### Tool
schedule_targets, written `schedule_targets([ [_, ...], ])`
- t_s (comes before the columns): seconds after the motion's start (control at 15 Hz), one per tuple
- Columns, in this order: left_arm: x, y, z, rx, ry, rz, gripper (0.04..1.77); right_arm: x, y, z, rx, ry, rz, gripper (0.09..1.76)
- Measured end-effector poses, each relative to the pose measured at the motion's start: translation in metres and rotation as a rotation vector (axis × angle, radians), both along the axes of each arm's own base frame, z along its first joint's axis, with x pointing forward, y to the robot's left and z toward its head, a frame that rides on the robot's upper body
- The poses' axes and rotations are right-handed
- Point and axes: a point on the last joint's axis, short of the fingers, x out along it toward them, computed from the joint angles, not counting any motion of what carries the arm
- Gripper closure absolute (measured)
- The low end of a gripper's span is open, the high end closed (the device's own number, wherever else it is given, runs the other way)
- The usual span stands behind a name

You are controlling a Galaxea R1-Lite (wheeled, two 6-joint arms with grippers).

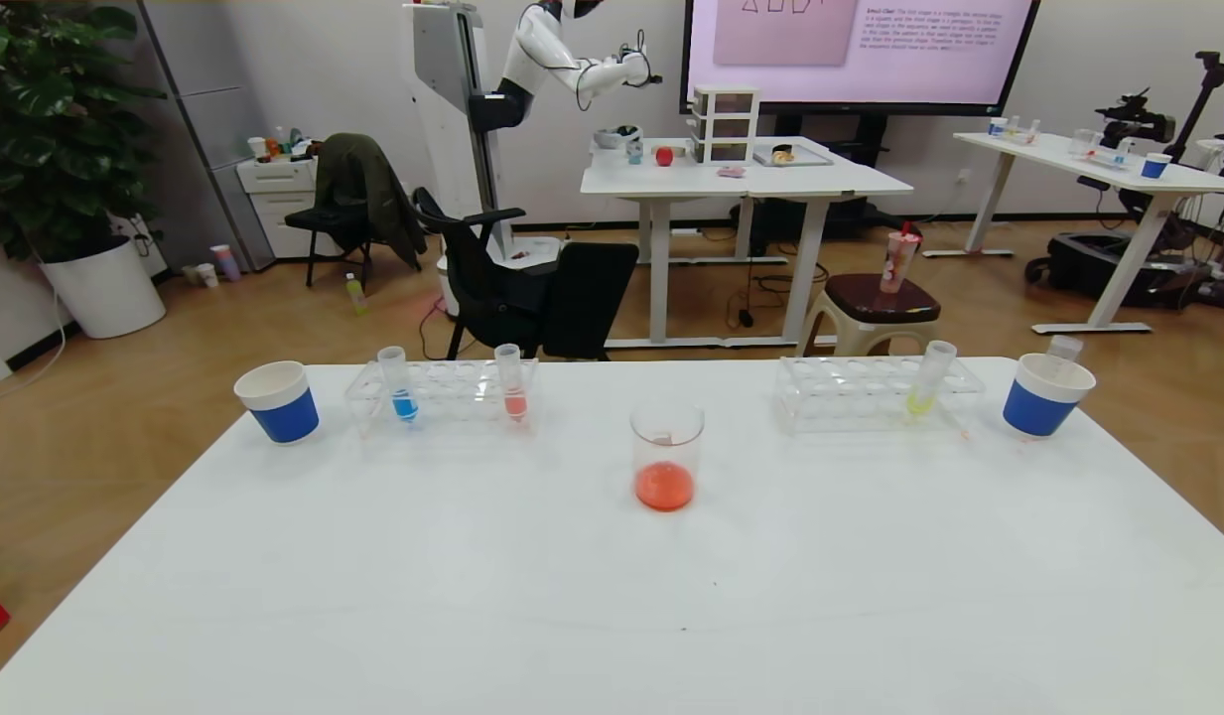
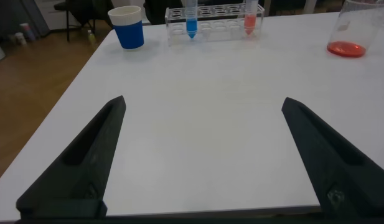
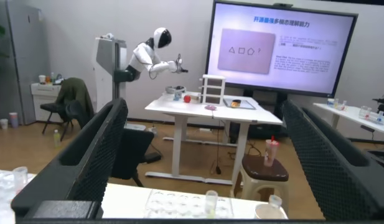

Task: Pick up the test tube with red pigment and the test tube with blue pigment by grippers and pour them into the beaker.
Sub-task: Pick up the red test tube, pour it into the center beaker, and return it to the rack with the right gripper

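On the white tabletop (image 1: pixel 473 596), both tubes stand in the clear plastic rack (image 1: pixel 443 392): the slim blue-liquid test tube (image 1: pixel 400 385) and a reddish one (image 1: pixel 512 384), possibly the paler salmon. Left claw (image 2: pixel 201 155) and right claw (image 3: pixel 201 158) gape empty; a clumsy grab could topple them. The clear glass beaker (image 1: pixel 666 457) holds red liquid.

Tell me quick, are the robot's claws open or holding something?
Left gripper: open, holding nothing, low over the table.
Right gripper: open, holding nothing, raised facing the room.
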Motion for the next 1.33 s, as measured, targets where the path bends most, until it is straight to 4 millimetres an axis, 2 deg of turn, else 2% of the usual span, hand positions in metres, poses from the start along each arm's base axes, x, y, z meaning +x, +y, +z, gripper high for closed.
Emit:
schedule_targets([
  [0.13, 0.0, 0.0, 0.0, 0.0, 0.0, 0.0, 0.06, -0.048, -0.004, -0.019, -0.006, 0.044, -0.003, 0.11],
  [0.27, 0.0, 0.0, 0.0, 0.0, 0.0, -0.001, 0.06, -0.082, -0.008, -0.038, 0.01, 0.069, -0.048, 0.11],
  [0.4, 0.0, 0.0, 0.0, 0.0, 0.0, 0.0, 0.06, -0.102, -0.011, -0.045, 0.034, 0.024, -0.098, 0.11],
  [0.53, 0.0, 0.0, 0.0, 0.0, 0.0, 0.0, 0.06, -0.114, -0.01, -0.043, 0.014, -0.005, -0.109, 0.11],
  [0.73, 0.0, 0.0, 0.0, 0.0, -0.001, 0.0, 0.06, -0.127, -0.007, -0.052, -0.021, 0.012, -0.108, 0.11],
  [0.87, 0.0, 0.0, 0.0, 0.0, 0.0, 0.0, 0.06, -0.136, -0.006, -0.075, -0.033, 0.065, -0.106, 0.11],
  [0.93, 0.0, 0.0, 0.0, 0.0, 0.0, 0.0, 0.06, -0.137, -0.006, -0.092, -0.04, 0.103, -0.104, 0.11],
  [1.07, 0.0, 0.0, 0.0, 0.0, 0.0, 0.0, 0.06, -0.13, -0.006, -0.12, -0.043, 0.131, -0.102, 0.11],
  [1.33, 0.0, 0.0, 0.0, 0.0, 0.0, 0.0, 0.06, -0.102, -0.005, -0.18, -0.061, 0.278, -0.072, 0.11],
])
